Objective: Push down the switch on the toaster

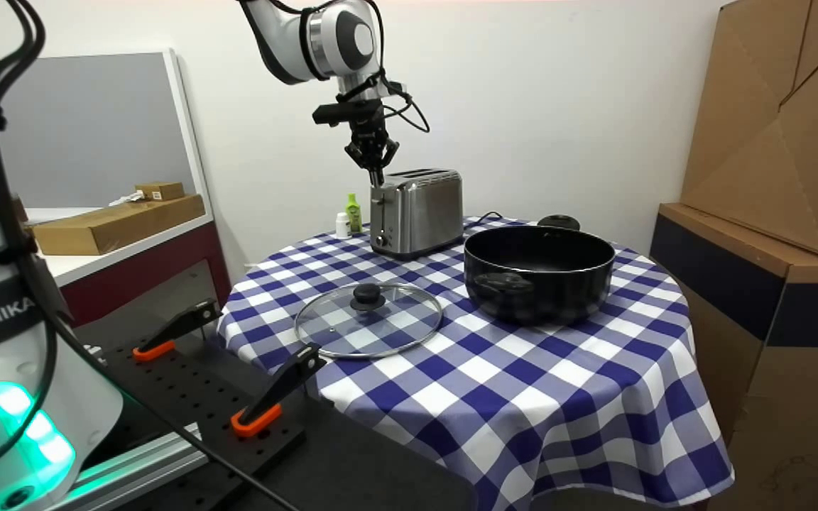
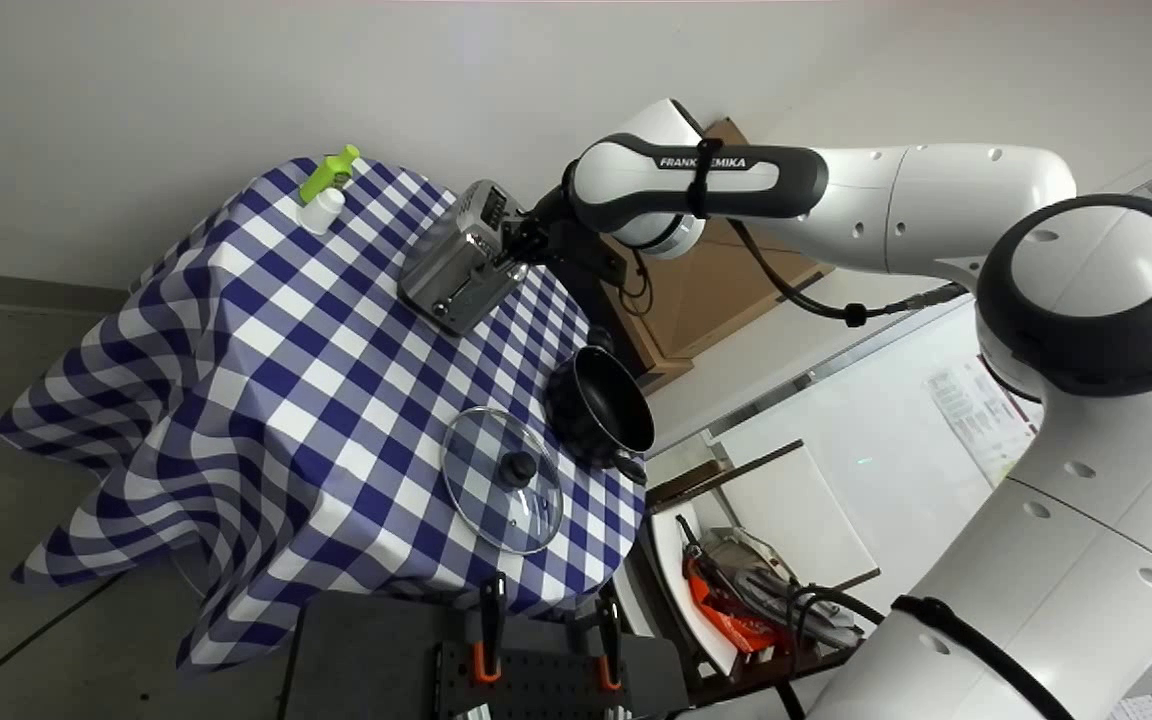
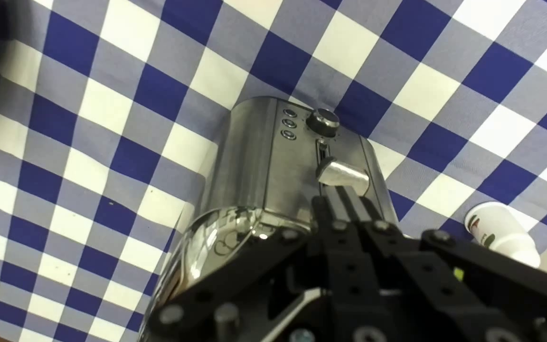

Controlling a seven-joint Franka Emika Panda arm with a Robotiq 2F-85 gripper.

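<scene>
One gripper, fingers pressed together, at the toaster, tips just above its switch; contact unclear from here.

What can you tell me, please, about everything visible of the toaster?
The toaster is boxy, apparently shiny silver metal, with rounded edges and slots on top. It stands upright on the checked tablecloth. Its end face has a knob, three buttons and, above the knob, the protruding switch. The shut jaws are close to the switch; contact is unclear.
</scene>
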